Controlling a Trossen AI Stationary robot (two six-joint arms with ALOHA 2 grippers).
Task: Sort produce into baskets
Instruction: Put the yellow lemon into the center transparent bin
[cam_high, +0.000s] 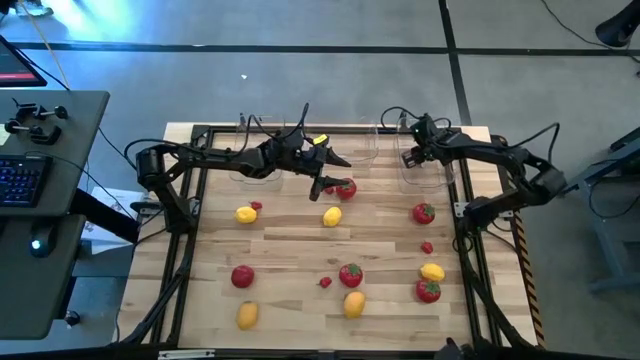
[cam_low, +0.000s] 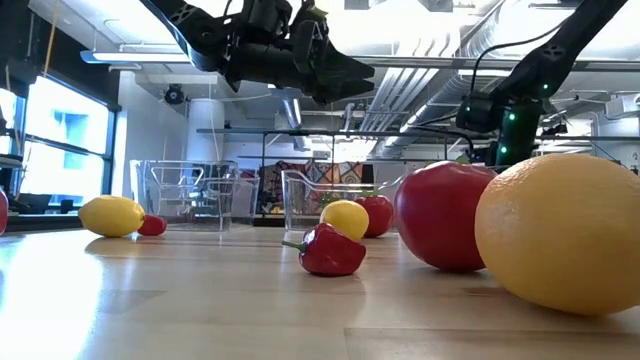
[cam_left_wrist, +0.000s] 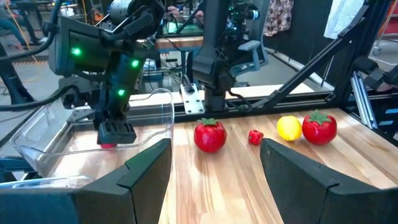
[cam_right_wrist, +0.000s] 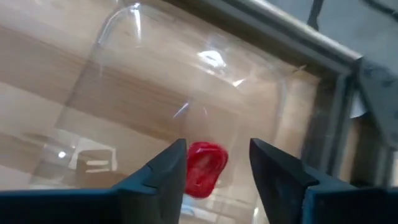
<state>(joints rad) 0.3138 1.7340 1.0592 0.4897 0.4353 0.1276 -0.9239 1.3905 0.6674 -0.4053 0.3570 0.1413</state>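
Red berry inside clear basket

A dark desk with a keyboard stands beside the wooden table.

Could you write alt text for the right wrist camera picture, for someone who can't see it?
A small red berry sits between the right gripper's two parted dark fingers, over a clear plastic bin on the wooden table. A metal frame rail runs behind the bin.
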